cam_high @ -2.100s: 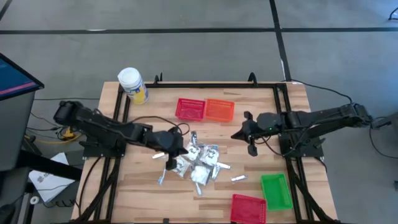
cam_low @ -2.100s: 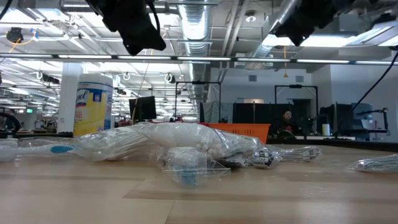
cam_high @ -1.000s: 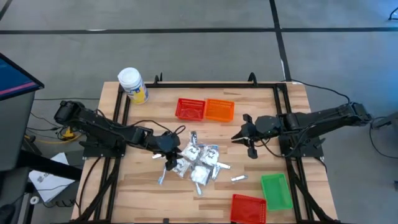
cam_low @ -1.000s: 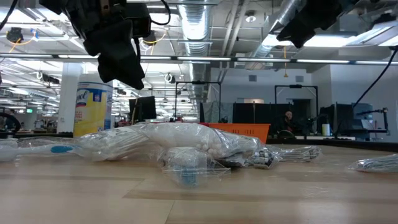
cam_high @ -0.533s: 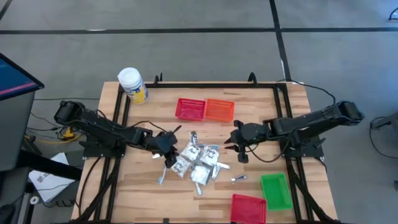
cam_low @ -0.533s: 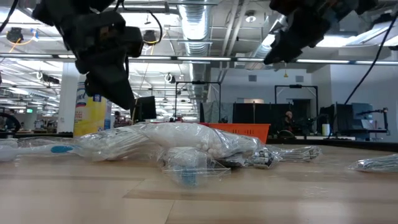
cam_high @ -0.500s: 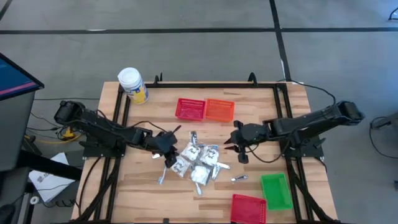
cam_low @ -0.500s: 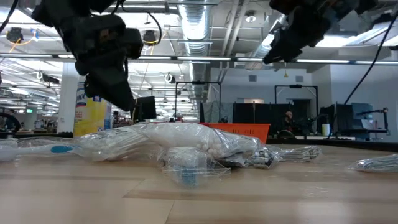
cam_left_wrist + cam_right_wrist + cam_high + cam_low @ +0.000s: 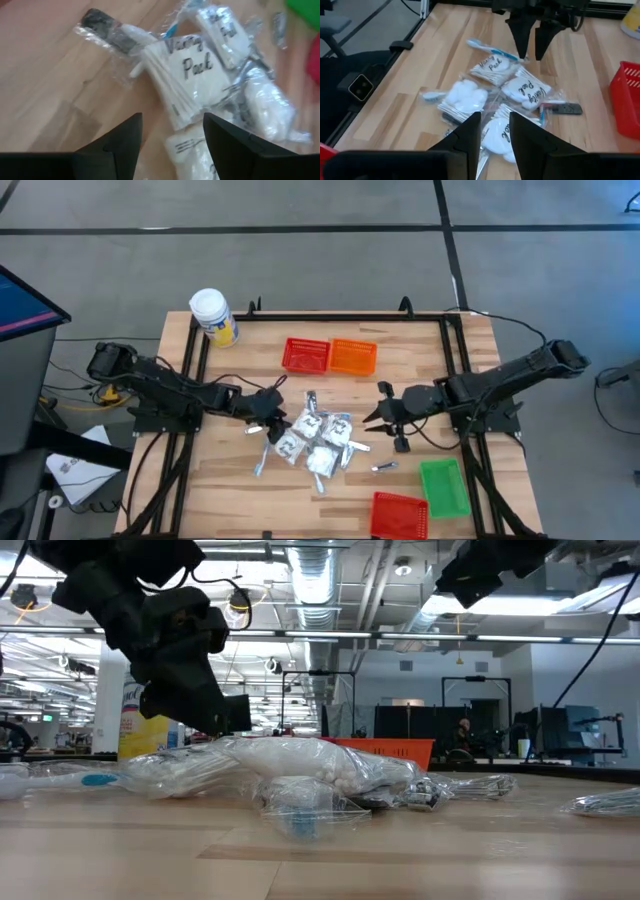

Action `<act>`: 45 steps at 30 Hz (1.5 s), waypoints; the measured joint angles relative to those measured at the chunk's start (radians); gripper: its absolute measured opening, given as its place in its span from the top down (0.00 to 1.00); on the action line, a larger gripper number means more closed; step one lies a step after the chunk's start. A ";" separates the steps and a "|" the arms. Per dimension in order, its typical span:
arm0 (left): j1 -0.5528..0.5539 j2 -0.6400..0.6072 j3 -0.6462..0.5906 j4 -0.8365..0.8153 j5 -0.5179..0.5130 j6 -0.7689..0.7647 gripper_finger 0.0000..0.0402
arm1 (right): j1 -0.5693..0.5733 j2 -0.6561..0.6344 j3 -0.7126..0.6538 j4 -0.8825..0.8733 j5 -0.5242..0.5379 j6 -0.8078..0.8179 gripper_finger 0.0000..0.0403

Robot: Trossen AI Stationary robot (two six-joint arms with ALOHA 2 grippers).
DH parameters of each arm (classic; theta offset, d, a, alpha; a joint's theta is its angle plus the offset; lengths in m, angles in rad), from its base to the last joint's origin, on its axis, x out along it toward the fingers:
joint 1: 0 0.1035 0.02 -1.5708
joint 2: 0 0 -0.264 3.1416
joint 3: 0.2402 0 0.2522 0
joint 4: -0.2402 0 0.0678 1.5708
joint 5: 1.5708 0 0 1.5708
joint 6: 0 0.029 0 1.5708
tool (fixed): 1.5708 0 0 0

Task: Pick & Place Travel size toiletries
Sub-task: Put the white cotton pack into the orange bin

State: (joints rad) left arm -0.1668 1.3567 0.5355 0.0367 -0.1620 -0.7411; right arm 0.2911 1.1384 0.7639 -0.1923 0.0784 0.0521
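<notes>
Toiletries [image 9: 315,442] are lying in a loose heap of clear-wrapped packets at the centre of the high view, on the surface [image 9: 420,350], with one stray stick [image 9: 381,468] sitting apart toward the lower right. In the left wrist view a packet [image 9: 182,75] marked with handwriting is showing just ahead of the fingers, overlapping its neighbours.

Left pincer [image 9: 268,418] is hanging at the heap's left edge, its fingers standing apart, nothing between them. In the low view it is sitting just above the heap's top, upper left of the frame. Judging by this, the step in hand is a descent onto one packet. Doing it well probably means picking a packet on the edge, straddling one side of it, and closing on the packet body rather than loose wrap, since the film looks slippery and neighbours could lift along with it.

Right pincer [image 9: 372,418] is hovering just right of the heap, at centre right, fingers narrowly parted and holding nothing.

Red basket [image 9: 306,355] and orange basket [image 9: 353,357] are sitting above the heap; a green basket [image 9: 443,485] and another red one [image 9: 400,515] are lying at lower right.
</notes>
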 joint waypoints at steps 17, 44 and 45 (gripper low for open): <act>0.019 0.000 -0.083 0.156 0.054 -0.006 0.47 | 0.001 0.007 0.000 -0.001 0.000 0.000 0.76; 0.081 0.000 -0.091 0.243 0.066 0.057 0.44 | 0.010 0.007 0.000 -0.001 0.001 0.001 0.76; 0.085 0.000 -0.091 0.252 0.080 0.057 0.44 | 0.010 0.007 0.000 -0.001 0.001 0.001 0.76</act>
State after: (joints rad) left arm -0.0819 1.3571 0.4446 0.2883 -0.0816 -0.6838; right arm 0.3008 1.1450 0.7639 -0.1928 0.0792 0.0533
